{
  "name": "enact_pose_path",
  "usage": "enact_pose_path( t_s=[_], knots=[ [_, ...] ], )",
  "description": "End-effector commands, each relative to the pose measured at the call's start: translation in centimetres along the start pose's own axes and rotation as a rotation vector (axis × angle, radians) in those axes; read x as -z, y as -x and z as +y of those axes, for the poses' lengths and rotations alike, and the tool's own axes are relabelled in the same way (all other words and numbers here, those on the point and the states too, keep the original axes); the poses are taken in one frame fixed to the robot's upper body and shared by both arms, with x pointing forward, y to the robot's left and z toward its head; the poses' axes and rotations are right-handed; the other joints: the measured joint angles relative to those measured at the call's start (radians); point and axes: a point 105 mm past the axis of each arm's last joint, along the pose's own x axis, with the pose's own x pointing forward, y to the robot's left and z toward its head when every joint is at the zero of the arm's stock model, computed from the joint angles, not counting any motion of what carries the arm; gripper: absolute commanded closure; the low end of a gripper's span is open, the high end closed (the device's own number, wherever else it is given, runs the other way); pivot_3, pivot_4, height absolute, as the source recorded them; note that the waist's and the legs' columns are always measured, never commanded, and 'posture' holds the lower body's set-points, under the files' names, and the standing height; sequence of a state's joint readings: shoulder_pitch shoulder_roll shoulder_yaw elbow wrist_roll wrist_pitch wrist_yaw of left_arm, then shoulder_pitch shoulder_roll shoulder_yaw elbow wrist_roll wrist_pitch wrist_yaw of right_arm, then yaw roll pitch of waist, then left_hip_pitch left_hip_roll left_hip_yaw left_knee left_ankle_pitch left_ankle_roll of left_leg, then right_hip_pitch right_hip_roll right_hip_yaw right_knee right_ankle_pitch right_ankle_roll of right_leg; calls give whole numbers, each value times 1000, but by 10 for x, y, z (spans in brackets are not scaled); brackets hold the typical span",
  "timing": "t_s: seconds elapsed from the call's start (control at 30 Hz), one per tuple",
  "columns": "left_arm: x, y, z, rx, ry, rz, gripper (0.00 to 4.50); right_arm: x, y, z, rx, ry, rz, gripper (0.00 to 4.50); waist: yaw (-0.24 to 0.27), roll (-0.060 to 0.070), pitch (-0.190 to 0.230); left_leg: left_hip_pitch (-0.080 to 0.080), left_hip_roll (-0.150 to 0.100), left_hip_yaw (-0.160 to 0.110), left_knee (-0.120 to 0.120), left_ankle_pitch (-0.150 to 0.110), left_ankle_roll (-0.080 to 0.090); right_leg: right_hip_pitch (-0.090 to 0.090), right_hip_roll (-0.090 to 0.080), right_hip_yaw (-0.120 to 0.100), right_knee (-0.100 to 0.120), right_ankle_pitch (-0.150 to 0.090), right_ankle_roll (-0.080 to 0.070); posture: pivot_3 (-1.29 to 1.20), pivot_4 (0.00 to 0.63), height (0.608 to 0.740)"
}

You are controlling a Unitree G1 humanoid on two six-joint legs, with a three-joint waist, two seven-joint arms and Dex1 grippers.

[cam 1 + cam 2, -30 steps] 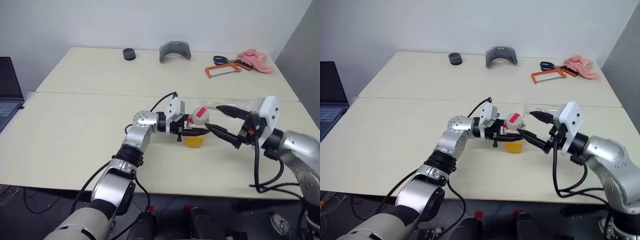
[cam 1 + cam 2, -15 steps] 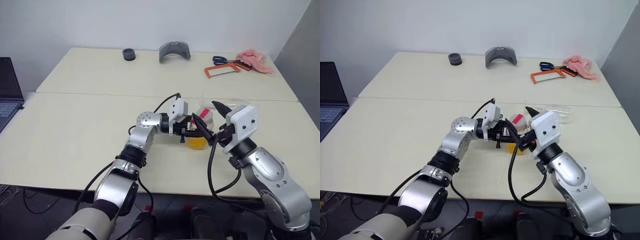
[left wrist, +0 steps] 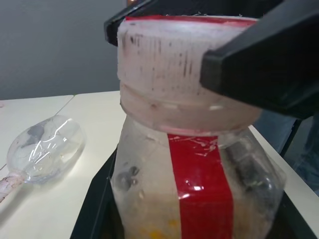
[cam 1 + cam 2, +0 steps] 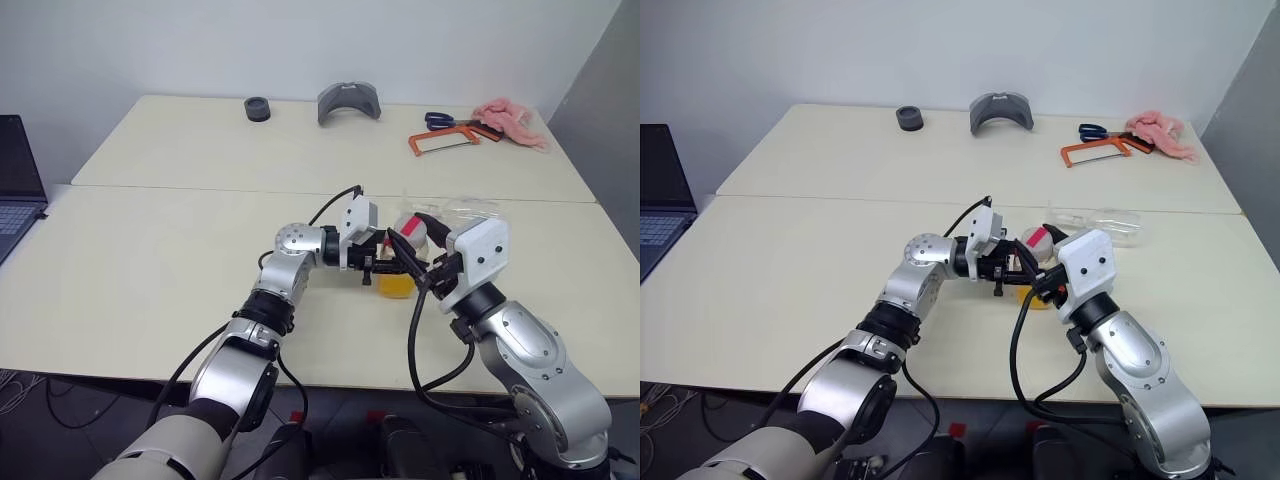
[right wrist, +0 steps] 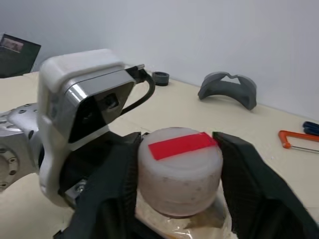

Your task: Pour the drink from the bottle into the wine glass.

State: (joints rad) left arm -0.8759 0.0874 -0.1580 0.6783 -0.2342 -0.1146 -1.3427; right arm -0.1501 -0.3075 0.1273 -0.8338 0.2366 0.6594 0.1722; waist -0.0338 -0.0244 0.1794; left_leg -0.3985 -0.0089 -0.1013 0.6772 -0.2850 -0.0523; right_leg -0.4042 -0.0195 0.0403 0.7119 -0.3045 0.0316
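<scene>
Plastic bottle pinched in left hand, cap between right hand fingers.

Your left gripper points level toward 3 o'clock, its fingers clamped on the bottle. Your right gripper reaches in from 4 o'clock, forearm bent, its fingers pressed on either side of the cap.

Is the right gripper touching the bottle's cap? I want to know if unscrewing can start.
Touching: in the right wrist view the right gripper's two black fingers press against both sides of the pale cap of the bottle.
</scene>
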Motion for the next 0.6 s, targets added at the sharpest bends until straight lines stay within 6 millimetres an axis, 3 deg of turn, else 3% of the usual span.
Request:
enact_pose_path(
  t_s=[0.03,0.13,0.3,0.47,0.6],
  knots=[
    [-15,-3,3,16,-55,-26,2819,-13,1,1,-86,37,-59,2644,0,0,0,0,0,0,0,0,0,0,0,0,0,0,0,0,150,740],
    [-15,-3,1,42,-59,-16,2821,-14,1,1,-269,87,-51,2644,0,0,0,0,0,1,0,0,0,0,0,0,0,0,0,0,150,740],
    [-14,-1,-3,86,-67,-2,2829,-13,3,-18,-572,101,63,2644,-1,0,0,0,-1,3,0,0,0,1,1,-1,0,0,0,0,150,740],
    [-16,0,-3,75,-73,-6,2830,-13,5,-25,-644,50,119,2644,1,0,0,0,0,3,0,0,1,1,1,-1,-1,0,0,0,150,740],
    [-14,2,-3,64,-70,-4,2830,-17,4,-34,-528,48,66,1314,1,0,0,0,0,2,0,0,1,0,0,0,-1,0,0,0,150,740]
  ],
)
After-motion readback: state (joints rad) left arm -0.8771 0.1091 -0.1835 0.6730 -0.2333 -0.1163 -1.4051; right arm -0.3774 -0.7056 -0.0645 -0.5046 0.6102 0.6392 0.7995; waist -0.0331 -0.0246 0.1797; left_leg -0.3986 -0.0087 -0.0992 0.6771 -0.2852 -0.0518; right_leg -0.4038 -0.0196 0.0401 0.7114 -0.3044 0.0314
